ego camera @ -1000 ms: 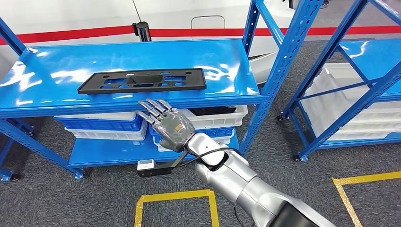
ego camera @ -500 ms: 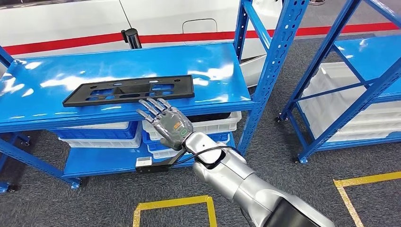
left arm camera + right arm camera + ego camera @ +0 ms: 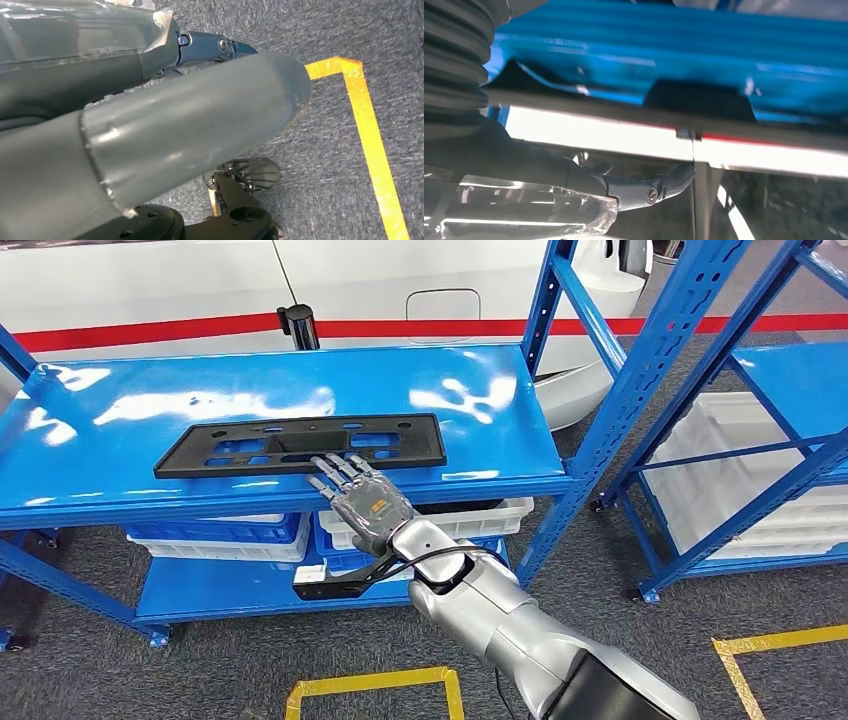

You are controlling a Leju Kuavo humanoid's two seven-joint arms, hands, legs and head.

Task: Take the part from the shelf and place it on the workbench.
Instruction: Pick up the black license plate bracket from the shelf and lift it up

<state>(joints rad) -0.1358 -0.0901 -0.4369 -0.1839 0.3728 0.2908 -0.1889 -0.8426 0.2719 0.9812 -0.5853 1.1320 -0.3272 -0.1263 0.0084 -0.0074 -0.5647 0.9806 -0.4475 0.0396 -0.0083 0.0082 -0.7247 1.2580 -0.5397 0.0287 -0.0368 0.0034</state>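
Your robot's right hand [image 3: 368, 508] reaches up toward the blue shelf [image 3: 480, 430], fingers spread apart and extended, holding nothing, with the fingertips [image 3: 330, 465] at the shelf's front lip and overlapping the near edge of the part [image 3: 300, 445] in the head view; whether they actually touch it cannot be told from here. The part, a flat black slotted panel, lies face-down on the upper deck of the shelf, its long axis running side to side along the front edge, nearly square to the line of your reach. It sits straight ahead of the fingers and slightly above the palm, with more of its length stretching off to the robot's left than to its right. The right wrist view looks across the deck of the shelf, where the dark fingers [image 3: 659, 186] lie straight and open at the front edge. The left hand [image 3: 150, 145] hangs over grey carpet and yellow floor tape [image 3: 370, 145], well away from the shelf; its finger state cannot be judged. The right hand is plainly the nearer one, and the coming grasp looks to depend on the fingers crossing the panel's near long edge right of its middle
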